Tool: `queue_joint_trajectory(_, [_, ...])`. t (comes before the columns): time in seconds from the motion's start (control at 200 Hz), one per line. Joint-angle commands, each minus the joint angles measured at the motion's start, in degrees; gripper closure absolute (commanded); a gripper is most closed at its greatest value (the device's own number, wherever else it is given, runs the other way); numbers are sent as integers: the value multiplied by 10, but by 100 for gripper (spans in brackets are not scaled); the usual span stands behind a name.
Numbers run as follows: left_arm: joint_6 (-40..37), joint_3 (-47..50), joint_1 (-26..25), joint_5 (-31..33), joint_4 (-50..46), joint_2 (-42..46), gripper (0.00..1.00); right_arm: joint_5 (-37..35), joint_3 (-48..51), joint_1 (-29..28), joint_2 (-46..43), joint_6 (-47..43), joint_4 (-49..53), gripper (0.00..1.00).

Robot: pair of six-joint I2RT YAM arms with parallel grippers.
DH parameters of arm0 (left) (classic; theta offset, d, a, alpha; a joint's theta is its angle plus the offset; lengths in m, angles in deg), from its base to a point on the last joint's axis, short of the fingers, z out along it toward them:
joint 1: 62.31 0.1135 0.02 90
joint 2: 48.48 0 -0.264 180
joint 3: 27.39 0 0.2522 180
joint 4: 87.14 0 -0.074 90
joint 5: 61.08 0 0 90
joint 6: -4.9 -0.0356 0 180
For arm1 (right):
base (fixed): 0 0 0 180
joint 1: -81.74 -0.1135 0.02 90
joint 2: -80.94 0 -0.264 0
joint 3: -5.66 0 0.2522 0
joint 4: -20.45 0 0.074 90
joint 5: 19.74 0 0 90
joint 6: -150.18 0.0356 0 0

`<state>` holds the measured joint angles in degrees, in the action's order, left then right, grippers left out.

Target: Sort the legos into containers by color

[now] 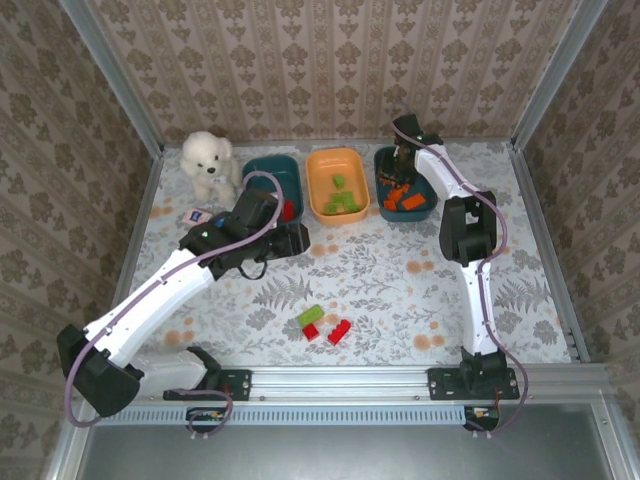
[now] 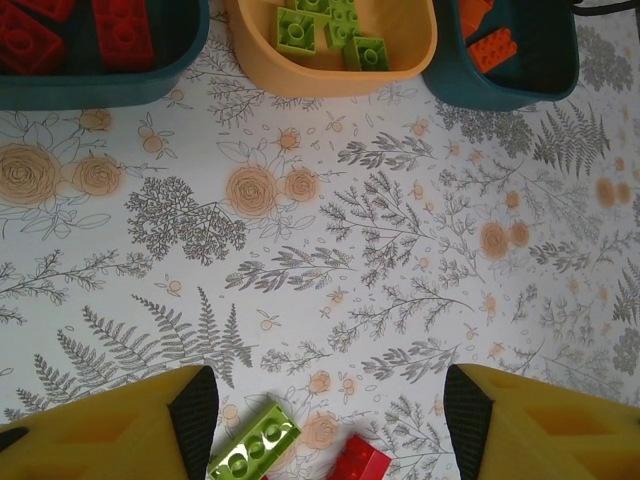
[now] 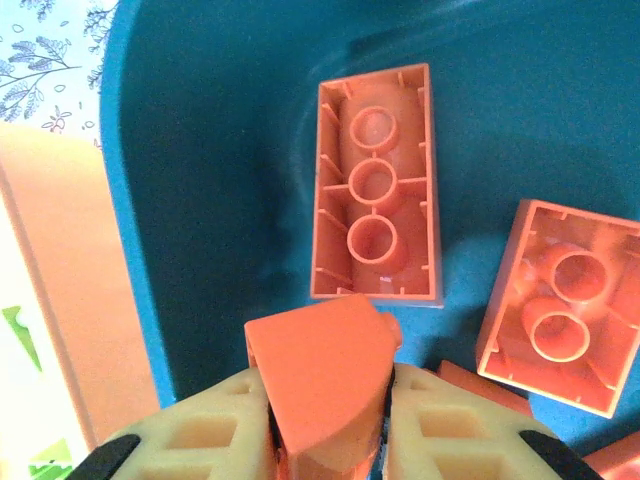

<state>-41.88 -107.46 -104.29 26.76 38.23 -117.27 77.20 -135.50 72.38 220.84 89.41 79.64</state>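
Three containers stand in a row at the back: a teal bin with red legos, an orange bin with green legos, and a teal bin with orange legos. My right gripper hangs inside that right bin, shut on an orange lego, above two upturned orange bricks. My left gripper is open over the table in front of the bins. A green lego and a red lego lie below it. On the table, a green lego and two red ones lie near the front.
A white plush bear sits at the back left, with a small blue-white object in front of it. Patterned walls close the table in on three sides. A metal rail runs along the near edge.
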Motion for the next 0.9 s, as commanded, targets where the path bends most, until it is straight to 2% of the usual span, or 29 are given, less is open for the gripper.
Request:
queue_joint_trajectory(0.0, [-17, -22, -3, -1, -5, -13, 35, 3, 8, 1, 1, 20, 12, 74])
queue_joint_trajectory(0.15, [-22, -32, -3, -9, -3, -27, 35, 5, 10, 2, 6, 22, 20, 68])
queue_joint_trajectory(0.255, [-27, -35, -4, -13, -2, -33, 35, 3, 12, 2, -1, 13, 20, 55])
queue_joint_trajectory(0.37, [-36, -35, -5, -18, -4, -36, 35, -1, 12, 1, -20, 2, 19, 49])
queue_joint_trajectory(0.5, [-63, -40, -10, -34, -14, -51, 35, -5, 11, 0, -49, -2, 22, 47])
queue_joint_trajectory(0.63, [-127, -54, -37, -57, -33, -85, 35, -18, 27, -8, -101, -11, 20, 46])
queue_joint_trajectory(0.75, [-188, -64, -87, -57, -69, -129, 32, -28, 119, -21, -202, -13, -18, 46])
queue_joint_trajectory(0.895, [-225, -55, -159, -27, -96, -182, 32, -7, 344, -36, -388, 8, -120, 46])
